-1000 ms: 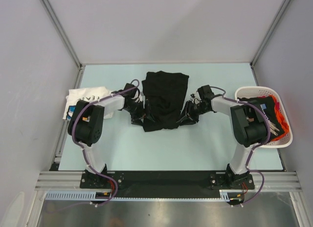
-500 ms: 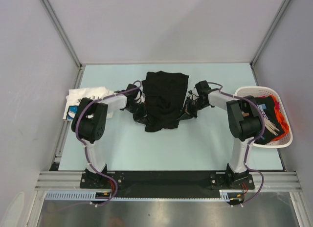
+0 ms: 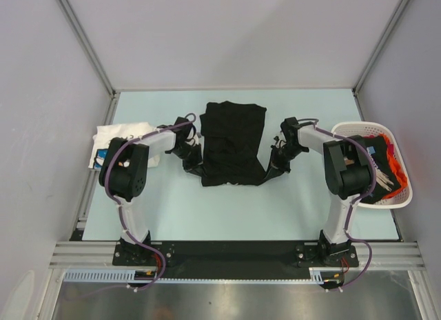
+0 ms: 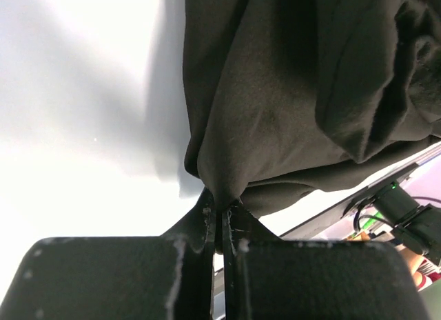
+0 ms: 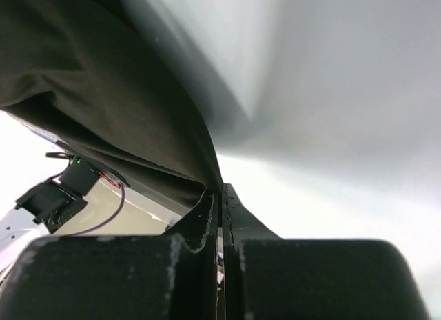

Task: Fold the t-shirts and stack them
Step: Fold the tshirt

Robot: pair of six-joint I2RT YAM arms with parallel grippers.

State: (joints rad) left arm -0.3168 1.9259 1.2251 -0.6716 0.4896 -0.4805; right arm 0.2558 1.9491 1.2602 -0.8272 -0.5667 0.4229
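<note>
A large black t-shirt (image 3: 233, 142) lies part-folded in the middle of the table. My left gripper (image 3: 197, 168) is at its lower left corner. In the left wrist view this gripper (image 4: 222, 208) is shut on a pinch of the black cloth (image 4: 289, 92), which bunches above the fingers. My right gripper (image 3: 274, 168) is at the lower right corner. Seen from the right wrist, it (image 5: 220, 191) is shut on the thin edge of the same shirt (image 5: 103, 120). A folded white t-shirt (image 3: 118, 138) with blue print lies at the far left.
A white slotted basket (image 3: 394, 200) at the right edge holds dark and orange t-shirts (image 3: 383, 161). Grey walls and metal frame posts surround the table. Both arm bases stand on the black rail at the near edge.
Both grippers have shut on the black shirt's lower corners. They then moved apart, pulling the lower edge wider and flatter.
</note>
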